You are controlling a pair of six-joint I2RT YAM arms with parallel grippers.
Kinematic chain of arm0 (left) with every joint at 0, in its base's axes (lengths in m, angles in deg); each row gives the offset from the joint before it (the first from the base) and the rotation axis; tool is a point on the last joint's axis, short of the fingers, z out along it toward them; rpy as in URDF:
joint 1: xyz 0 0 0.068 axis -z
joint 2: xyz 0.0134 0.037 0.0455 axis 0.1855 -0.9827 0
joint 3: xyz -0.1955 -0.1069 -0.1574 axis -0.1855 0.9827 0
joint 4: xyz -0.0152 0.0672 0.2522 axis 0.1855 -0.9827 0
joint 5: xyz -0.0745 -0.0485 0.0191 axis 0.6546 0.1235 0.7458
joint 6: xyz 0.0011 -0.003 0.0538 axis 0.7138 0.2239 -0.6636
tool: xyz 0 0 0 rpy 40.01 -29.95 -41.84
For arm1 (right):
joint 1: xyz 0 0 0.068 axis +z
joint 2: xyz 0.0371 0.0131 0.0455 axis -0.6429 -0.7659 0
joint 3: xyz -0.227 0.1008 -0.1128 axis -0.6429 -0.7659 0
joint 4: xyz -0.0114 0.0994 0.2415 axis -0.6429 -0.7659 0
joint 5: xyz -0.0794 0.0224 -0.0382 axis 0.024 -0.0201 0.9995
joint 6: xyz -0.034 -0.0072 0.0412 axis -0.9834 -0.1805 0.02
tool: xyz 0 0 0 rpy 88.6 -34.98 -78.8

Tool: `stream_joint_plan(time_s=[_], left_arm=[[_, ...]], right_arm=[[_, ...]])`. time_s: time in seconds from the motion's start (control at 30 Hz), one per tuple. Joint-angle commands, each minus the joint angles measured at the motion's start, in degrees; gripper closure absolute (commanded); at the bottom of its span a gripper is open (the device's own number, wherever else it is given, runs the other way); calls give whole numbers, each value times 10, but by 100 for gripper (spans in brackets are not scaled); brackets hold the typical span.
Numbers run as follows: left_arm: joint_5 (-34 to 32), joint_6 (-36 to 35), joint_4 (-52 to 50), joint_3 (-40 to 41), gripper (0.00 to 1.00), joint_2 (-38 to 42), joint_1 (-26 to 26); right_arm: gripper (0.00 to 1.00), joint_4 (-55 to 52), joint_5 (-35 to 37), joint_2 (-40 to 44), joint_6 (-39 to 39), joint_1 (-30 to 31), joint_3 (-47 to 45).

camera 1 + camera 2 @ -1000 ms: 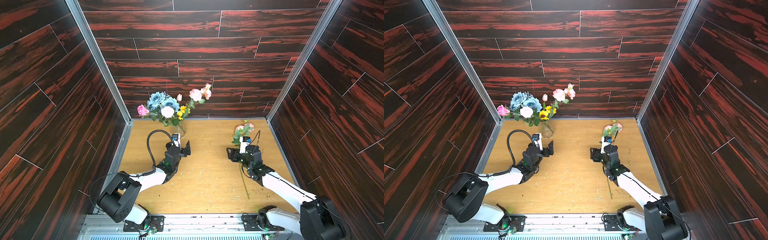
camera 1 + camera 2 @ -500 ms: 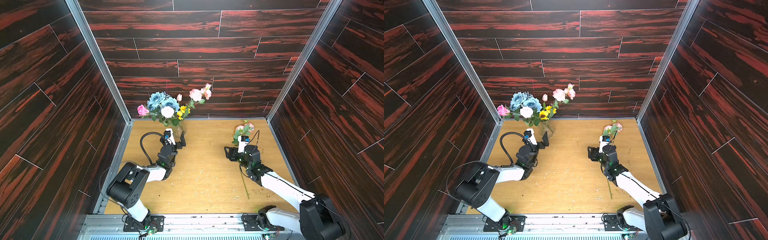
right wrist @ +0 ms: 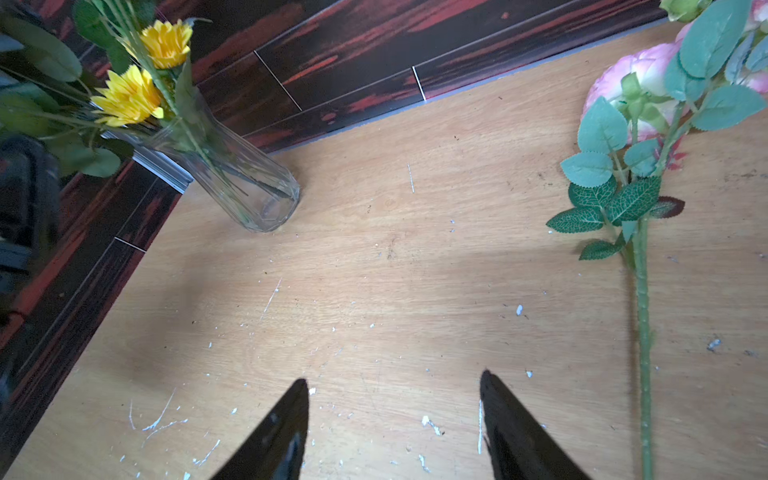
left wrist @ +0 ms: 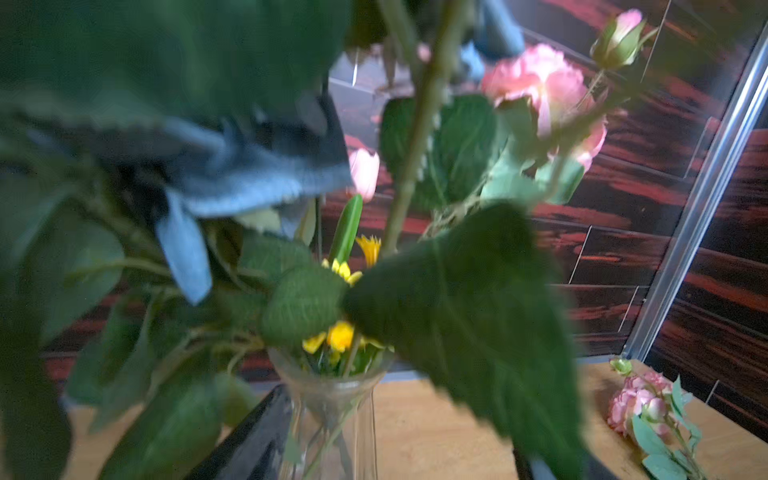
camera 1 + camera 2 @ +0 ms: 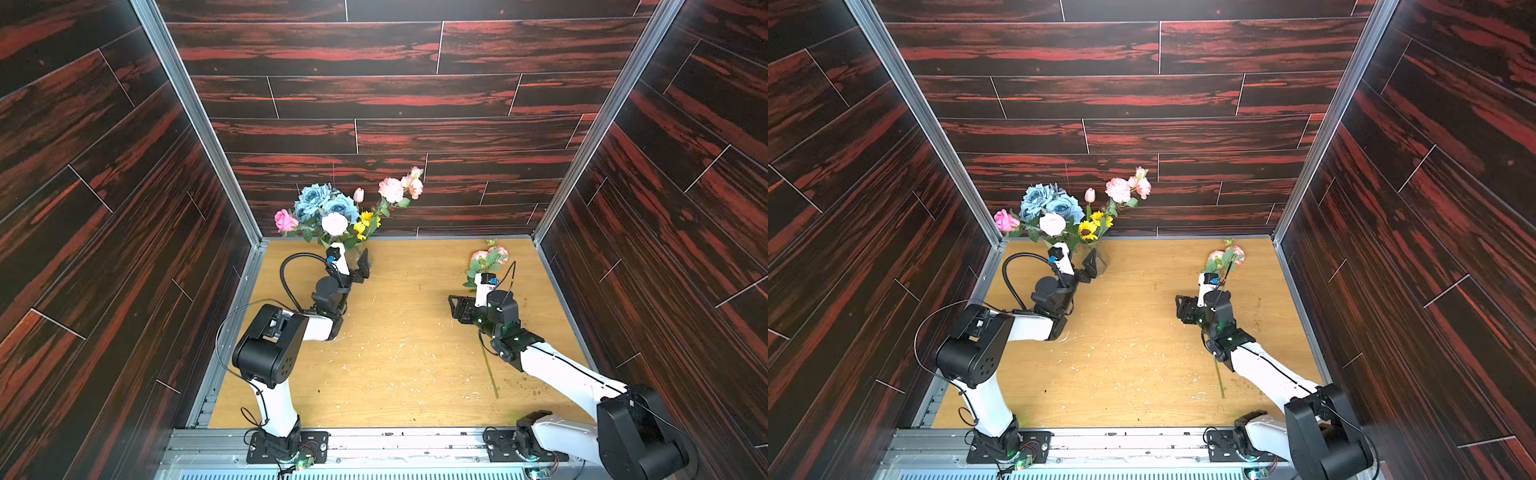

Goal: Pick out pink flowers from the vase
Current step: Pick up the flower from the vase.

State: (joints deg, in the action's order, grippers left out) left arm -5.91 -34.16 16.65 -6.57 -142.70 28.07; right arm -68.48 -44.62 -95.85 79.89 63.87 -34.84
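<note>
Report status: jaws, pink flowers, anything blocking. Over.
Left gripper open, jaws astride the vase. Right gripper open, empty. One pink spray on table; other pink flowers in vase. Leaves crowd its mouth.

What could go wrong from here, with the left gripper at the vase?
1. The left gripper has its jaws either side of the vase, which carries a tall, wide bunch; a nudge might tip it.
2. The pink flowers share the neck with blue roses and sunflowers; pulling one stem may drag others out.
3. Big leaves crowd the left wrist view, so aiming at a stem could fail.
</note>
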Motion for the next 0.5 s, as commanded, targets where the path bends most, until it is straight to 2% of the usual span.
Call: stream_joint_plan(time_s=[0.0, 0.07, 0.2, 0.33, 0.47], left_arm=[[73, 3, 27, -31, 29, -17, -16], [96, 7, 27, -43, 37, -26, -23], [100, 2, 26, -52, 45, -41, -26], [89, -5, 27, -53, 41, -50, -26], [89, -8, 27, -60, 43, -57, -26]], right_arm=[[33, -6, 11, -12, -7, 4, 15], [33, -6, 12, -18, -8, 4, 17], [33, -5, 16, -30, -10, 4, 19], [33, -3, 16, -39, -11, 4, 21], [33, -2, 15, -44, -12, 4, 22]])
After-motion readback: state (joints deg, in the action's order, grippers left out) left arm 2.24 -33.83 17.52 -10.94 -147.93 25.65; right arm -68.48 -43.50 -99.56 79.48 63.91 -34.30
